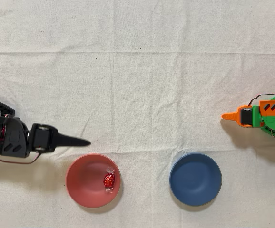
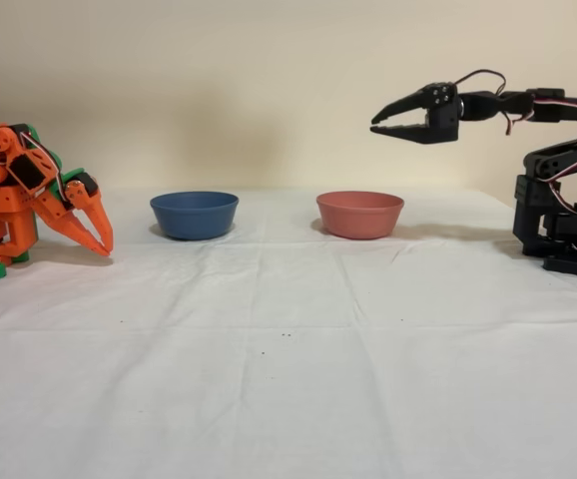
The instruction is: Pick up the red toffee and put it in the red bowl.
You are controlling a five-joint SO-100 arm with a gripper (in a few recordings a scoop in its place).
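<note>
Overhead view
Claw: your black claw (image 1: pixel 83 141) sits at the left, just above the red bowl (image 1: pixel 80 190).
Toffee: the red toffee (image 1: pixel 109 180) lies inside that bowl.

Fixed view
Claw: your claw (image 2: pixel 380 126) hangs high at upper right, fingers slightly apart, holding nothing.
Bowls: red bowl (image 2: pixel 359 214) sits right of the blue bowl (image 2: pixel 194 214).

— What's behind the worktop (image 2: pixel 288 399)?
— A plain cream wall (image 2: pixel 219 90), bare and evenly lit in the fixed view.
— And the worktop itself?
— A white cloth (image 1: pixel 137 71) covers it edge to edge. From overhead it shows faint fold lines and soft wrinkles, plus a few tiny dark specks (image 1: pixel 138 48) near the top.
— How is the light?
— Soft and diffuse; shadows on the cloth are pale and short.
</note>
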